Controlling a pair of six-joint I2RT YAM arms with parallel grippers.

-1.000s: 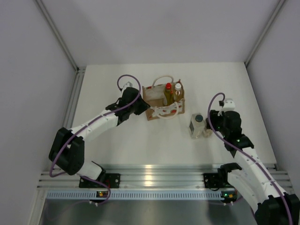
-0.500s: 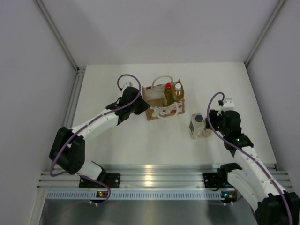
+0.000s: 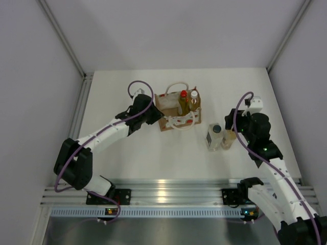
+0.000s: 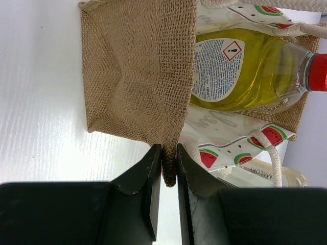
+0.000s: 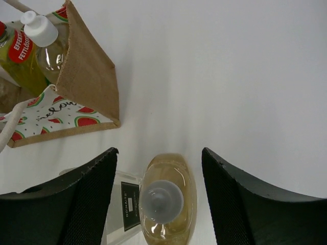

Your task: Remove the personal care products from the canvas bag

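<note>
**While the Left Arm Pinches the Bag, Two Bottles Stand Outside It**

Where the left gripper [image 4: 168, 153] meets the canvas bag [image 4: 138, 66], its two black fingers are pressed together on the frayed edge of one coarse, open-weave side wall. The bag is small and boxy. Its sides are tan jute, its smooth white front panel is printed with watermelon slices, and it has white twisted-rope handles [image 4: 274, 155]. It stands upright toward the back of the white table [image 3: 153, 158].

Four bottles in all. Two are inside the bag, side by side and poking above its rim. One is a yellow bottle [image 4: 245, 66] of clear plastic with a red cap and a white label. The other is a bagged amber bottle [image 5: 48, 46] with a white cap. Two more stand outside, to the bag's right and close against each other. These are a clear squarish bottle [image 3: 214, 137] with a dark grey cap and an oval amber bottle [image 5: 166, 204] with a round white cap.

The right gripper [image 5: 158, 152] sits over that oval bottle, fingers spread wide with a gap on each side, gripping nothing.

Bare tabletop lies open to the right of and behind these two bottles. Pale walls [image 3: 168, 35] close the table on three sides, and an aluminium rail [image 3: 168, 191] runs along the near edge.
</note>
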